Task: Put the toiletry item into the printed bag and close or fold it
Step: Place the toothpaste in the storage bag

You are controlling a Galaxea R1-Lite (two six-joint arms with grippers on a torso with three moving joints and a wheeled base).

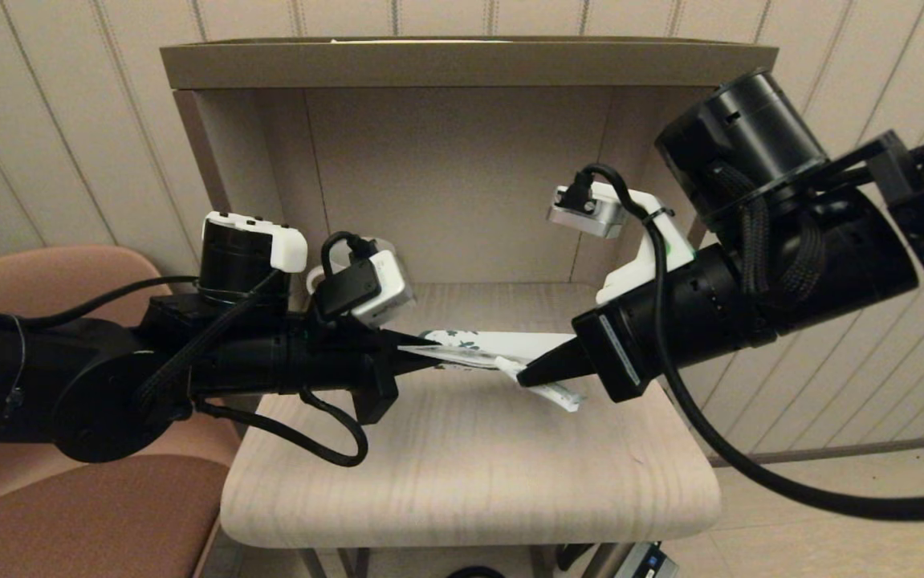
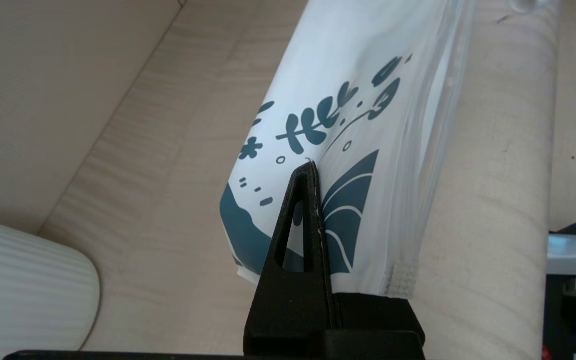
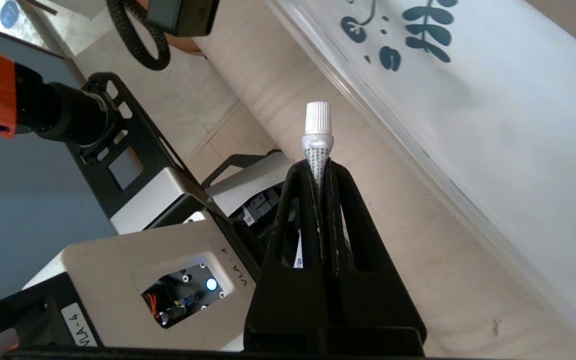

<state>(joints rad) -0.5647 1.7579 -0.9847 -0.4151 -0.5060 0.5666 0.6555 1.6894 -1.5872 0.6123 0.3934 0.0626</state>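
Now, right hand [image 3: 320, 167] clamped on toiletry item [image 3: 317, 130], just beside printed bag [image 1: 482, 347], left hand [image 2: 313, 167] pinching bag's end, probably bottom.

Three cameras: one high, two close.
The wooden table [image 1: 470, 474] is looked down on from the head; from behind each wrist's fingers the printed bag [image 2: 358, 150] is seen very near, shared by all views.

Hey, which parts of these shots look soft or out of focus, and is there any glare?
Head view: warm, even light, no glare. Left wrist view: the printed bag is sharp near the left claw, its far end washed out. Right wrist view: the toiletry item is crisp in the right claw.
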